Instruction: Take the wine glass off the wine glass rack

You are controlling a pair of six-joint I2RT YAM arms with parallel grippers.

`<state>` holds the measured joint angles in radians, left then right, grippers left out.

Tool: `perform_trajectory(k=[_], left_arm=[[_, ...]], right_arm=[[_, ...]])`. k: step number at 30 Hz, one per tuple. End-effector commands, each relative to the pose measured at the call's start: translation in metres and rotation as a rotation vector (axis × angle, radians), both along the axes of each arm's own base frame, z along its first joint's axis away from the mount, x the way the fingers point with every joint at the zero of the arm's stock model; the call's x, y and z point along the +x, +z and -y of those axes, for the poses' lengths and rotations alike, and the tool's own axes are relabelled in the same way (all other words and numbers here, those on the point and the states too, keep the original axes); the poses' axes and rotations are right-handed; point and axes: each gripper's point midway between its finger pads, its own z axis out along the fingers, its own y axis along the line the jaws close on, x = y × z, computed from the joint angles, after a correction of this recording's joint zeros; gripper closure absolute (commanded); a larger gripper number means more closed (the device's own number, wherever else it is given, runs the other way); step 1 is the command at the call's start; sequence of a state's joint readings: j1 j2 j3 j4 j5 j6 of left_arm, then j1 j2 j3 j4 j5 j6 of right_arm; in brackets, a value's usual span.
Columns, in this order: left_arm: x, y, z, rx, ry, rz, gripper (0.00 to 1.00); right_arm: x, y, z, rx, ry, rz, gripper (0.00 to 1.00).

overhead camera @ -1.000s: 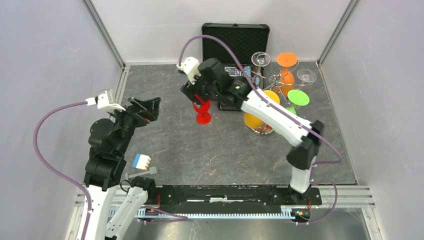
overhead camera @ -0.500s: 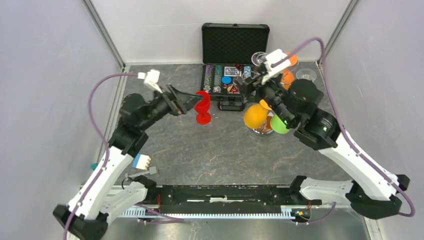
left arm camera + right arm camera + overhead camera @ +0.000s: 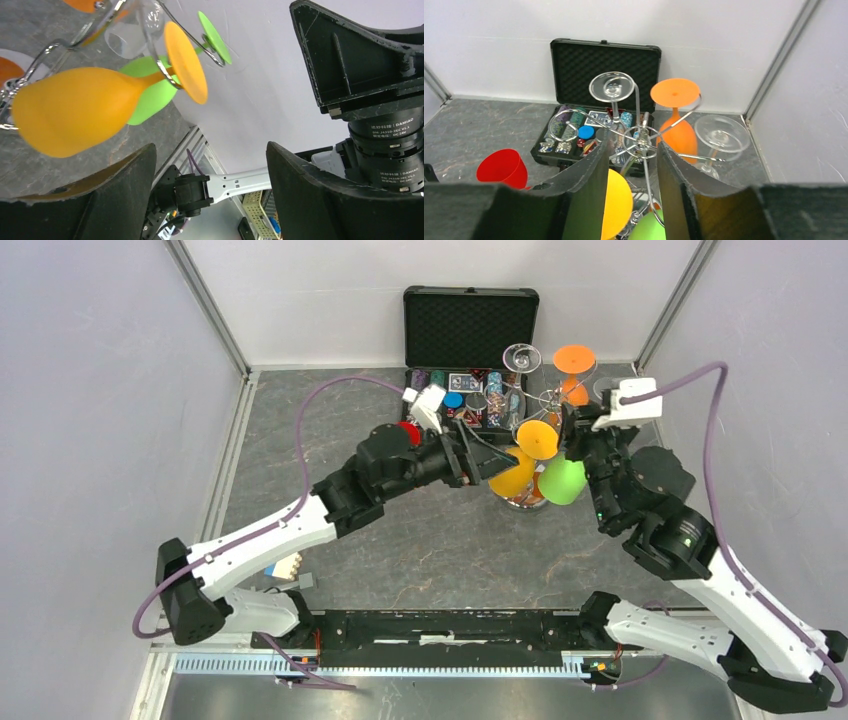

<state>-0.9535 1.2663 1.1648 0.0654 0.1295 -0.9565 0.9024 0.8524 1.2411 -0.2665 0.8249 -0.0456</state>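
The wine glass rack stands at the back right on a shiny base, and its wire hub shows in the right wrist view. A yellow-orange wine glass, a green one, an orange one and two clear ones hang on it upside down. My left gripper is open beside the yellow-orange bowl, holding nothing. My right gripper hovers over the rack, jaws narrowed but open, with one wire arm passing untouched between them.
A red wine glass stands on the table left of the rack, mostly hidden by my left arm in the top view. An open black case of poker chips sits behind it. A small white and blue block lies near the front left.
My left gripper swung right from the red glass to the yellow-orange one. My right gripper moved from the rack's left side to above its right side, and its jaws narrowed.
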Motion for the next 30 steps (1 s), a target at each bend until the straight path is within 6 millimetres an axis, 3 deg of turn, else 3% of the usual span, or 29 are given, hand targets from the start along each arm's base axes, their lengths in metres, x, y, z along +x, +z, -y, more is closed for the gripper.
perform_trajectory(k=[1,4,7,15,22,30], left_arm=[[0.006,0.047,0.013,-0.127,0.094,0.024,0.22],[0.015,0.053,0.018,-0.113,0.145,0.031,0.40],[0.023,0.057,0.026,-0.059,0.180,0.038,0.49],[0.054,0.056,0.039,0.069,0.280,0.113,0.44],[0.073,0.033,0.048,0.194,0.336,0.094,0.40],[0.070,0.020,0.056,0.197,0.310,0.045,0.38]], right_arm=[[-0.011,0.001,0.027,0.057,-0.076,0.006,0.53],[-0.017,0.000,0.033,0.067,-0.066,0.005,0.52],[-0.022,-0.001,0.035,0.065,-0.042,0.006,0.55],[-0.029,-0.006,0.029,0.049,0.033,0.005,0.58],[-0.034,-0.011,0.032,0.043,0.052,0.010,0.57],[-0.035,-0.017,0.036,0.042,0.041,0.005,0.56]])
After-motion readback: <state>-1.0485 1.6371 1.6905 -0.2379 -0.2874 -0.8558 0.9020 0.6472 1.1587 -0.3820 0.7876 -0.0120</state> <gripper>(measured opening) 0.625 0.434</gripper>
